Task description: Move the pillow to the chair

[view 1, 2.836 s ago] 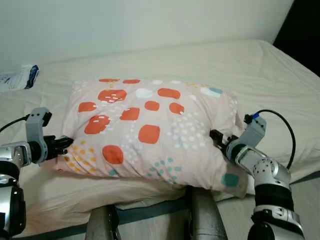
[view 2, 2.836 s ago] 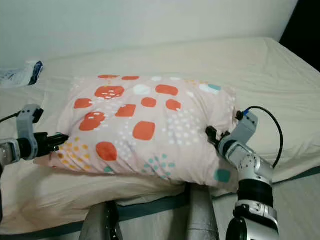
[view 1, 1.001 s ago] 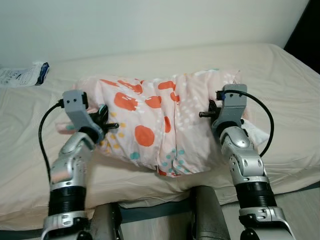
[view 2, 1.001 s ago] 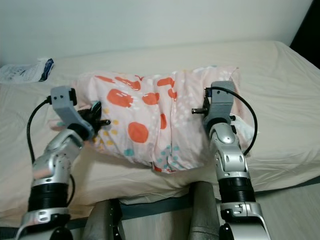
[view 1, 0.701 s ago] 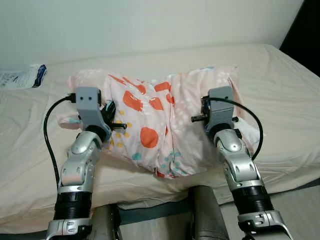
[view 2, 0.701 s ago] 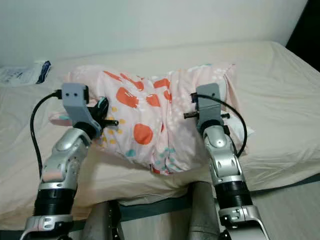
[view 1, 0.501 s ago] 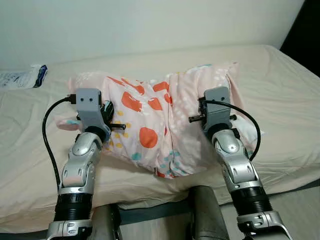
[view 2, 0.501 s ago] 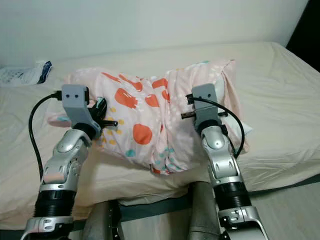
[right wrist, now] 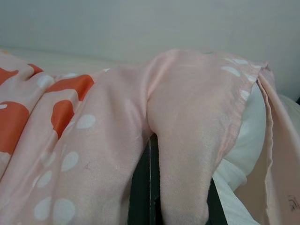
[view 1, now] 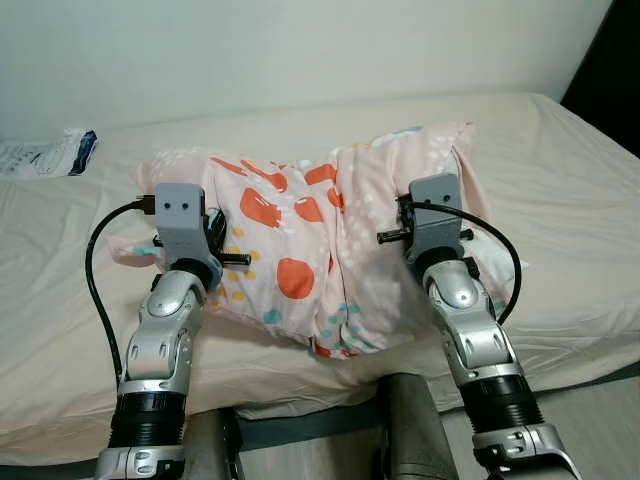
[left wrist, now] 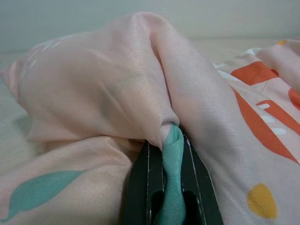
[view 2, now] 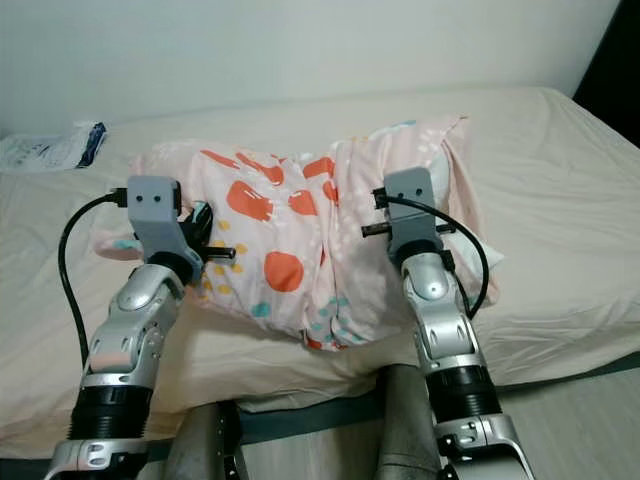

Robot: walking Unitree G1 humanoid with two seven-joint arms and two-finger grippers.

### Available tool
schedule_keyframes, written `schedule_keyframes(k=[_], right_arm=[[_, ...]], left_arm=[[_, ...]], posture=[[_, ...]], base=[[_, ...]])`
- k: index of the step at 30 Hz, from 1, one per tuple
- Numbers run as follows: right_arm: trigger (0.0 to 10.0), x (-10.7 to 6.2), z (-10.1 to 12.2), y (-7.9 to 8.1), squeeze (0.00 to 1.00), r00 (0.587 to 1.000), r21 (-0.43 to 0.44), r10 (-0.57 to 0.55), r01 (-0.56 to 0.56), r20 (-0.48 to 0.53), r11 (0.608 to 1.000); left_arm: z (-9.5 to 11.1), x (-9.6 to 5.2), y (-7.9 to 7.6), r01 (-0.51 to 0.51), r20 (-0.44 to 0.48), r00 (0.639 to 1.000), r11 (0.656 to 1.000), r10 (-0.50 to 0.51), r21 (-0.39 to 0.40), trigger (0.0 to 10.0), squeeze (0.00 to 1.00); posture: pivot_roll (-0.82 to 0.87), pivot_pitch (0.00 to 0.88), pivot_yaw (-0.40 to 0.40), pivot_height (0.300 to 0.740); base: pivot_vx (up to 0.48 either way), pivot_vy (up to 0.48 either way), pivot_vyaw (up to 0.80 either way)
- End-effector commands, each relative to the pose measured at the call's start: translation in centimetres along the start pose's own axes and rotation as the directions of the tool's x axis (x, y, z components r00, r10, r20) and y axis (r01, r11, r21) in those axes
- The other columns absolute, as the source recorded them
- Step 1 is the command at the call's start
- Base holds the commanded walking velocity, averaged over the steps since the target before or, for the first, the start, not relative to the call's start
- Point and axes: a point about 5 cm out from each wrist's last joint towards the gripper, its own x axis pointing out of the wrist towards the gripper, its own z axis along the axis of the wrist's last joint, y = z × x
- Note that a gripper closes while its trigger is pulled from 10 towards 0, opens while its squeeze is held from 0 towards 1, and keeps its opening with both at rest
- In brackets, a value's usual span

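A pale pink pillow [view 1: 315, 240] with orange, teal and white spots is bunched up and lifted off the bed between my two arms. My left gripper [left wrist: 169, 140] is shut on a fold of the pillow's left end, the cloth pinched between its black fingers [left wrist: 140, 187]. My right gripper [right wrist: 161, 150] is shut on the pillow's right end, where pink fabric drapes over its fingers [right wrist: 140, 197]. In the head views the left wrist [view 1: 185, 225] and the right wrist [view 1: 435, 215] stand on either side of the pillow.
A wide bed with a cream sheet [view 1: 560, 190] spreads in front of me against a pale wall. A white and blue plastic packet [view 1: 45, 155] lies at the bed's far left. My grey legs [view 1: 400, 430] stand against the bed's front edge.
Both arms have swung inward and up, squeezing the flat pillow into a bunch and lifting it. In the last half second the pillow and arms have hardly moved.
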Motion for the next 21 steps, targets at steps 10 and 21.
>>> schedule_keyframes(k=[10,21], right_arm=[[10.0,-0.05,0.82,1.07,0.0,0.997,0.034,0.045,-0.047,0.056,0.998],[10.0,-0.11,0.57,1.08,0.0,0.998,0.046,0.035,-0.037,0.054,0.998]], left_arm=[[0.16,0.03,-1.04,0.036,0.023,0.999,0.999,-0.036,0.014,10.0,0.0],[0.0,0.17,-1.68,0.048,0.01,0.999,0.999,-0.048,-0.006,10.0,0.0]], posture=[[0.02,0.059,0.038,0.569],[0.02,0.06,0.044,0.609]], base=[[0.0,0.0,0.0],[0.0,0.0,0.0]])
